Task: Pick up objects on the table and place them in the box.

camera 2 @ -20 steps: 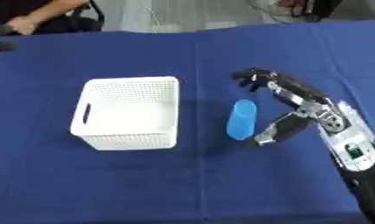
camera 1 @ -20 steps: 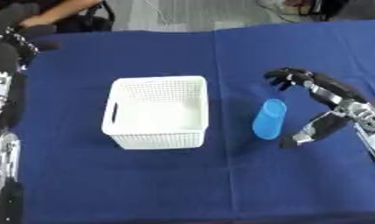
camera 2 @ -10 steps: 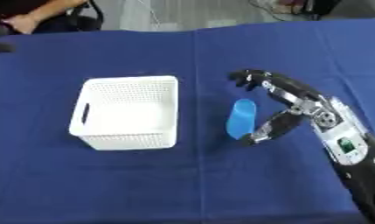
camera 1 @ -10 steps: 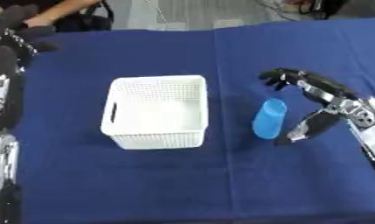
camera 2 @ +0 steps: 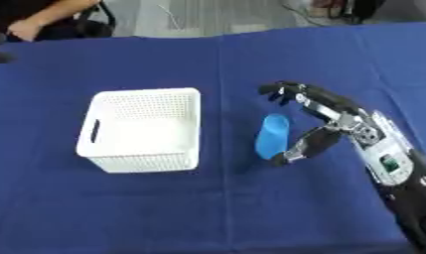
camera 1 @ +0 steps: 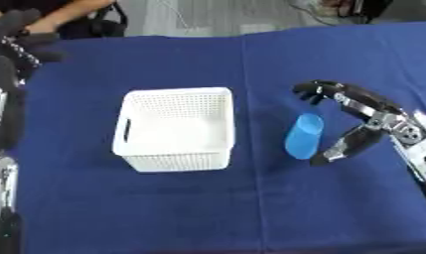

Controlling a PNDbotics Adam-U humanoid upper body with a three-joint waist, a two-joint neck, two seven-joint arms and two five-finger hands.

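Observation:
A light blue cup (camera 1: 303,136) stands on the blue tablecloth, right of a white perforated basket (camera 1: 174,128) that holds nothing. My right hand (camera 1: 372,116) comes in from the right and brackets the cup. Its fingers (camera 1: 321,90) arch just behind the cup's rim and its thumb (camera 1: 337,148) points at the cup's base from the right. The hand is open and I cannot tell whether it touches the cup. My left hand (camera 1: 21,37) hovers at the upper left corner, fingers open, holding nothing.
The blue cloth table (camera 1: 207,208) stretches wide in front and to the right. A person's arm (camera 1: 73,10) and a chair show beyond the far edge. My left arm's black links (camera 1: 0,114) run down the left border.
My right hand has slid left, bringing fingers and thumb closer around the cup. The cup and basket have stayed put.

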